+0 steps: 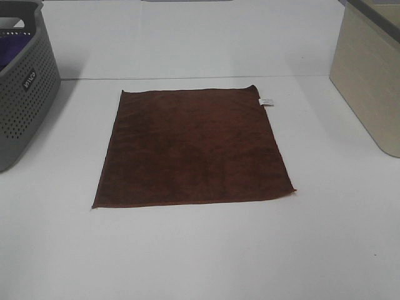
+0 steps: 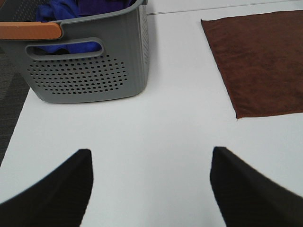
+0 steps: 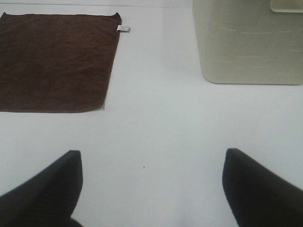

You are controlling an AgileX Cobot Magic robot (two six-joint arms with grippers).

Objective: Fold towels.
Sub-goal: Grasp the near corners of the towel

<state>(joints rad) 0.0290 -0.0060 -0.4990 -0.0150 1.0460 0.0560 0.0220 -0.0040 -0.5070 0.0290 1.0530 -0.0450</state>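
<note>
A dark reddish-brown square towel (image 1: 192, 147) lies spread flat in the middle of the white table, with a small white tag (image 1: 267, 101) at its far right corner. The towel also shows in the left wrist view (image 2: 262, 61) and in the right wrist view (image 3: 54, 61). Neither gripper shows in the exterior high view. My left gripper (image 2: 150, 163) is open and empty over bare table, short of the towel's near left corner. My right gripper (image 3: 152, 165) is open and empty over bare table, off the towel's near right corner.
A grey perforated basket (image 1: 24, 94) with purple fabric (image 2: 71, 9) inside stands at the table's left edge. A beige container (image 1: 369, 81) stands at the right. The table's left edge (image 2: 19, 118) drops to dark floor.
</note>
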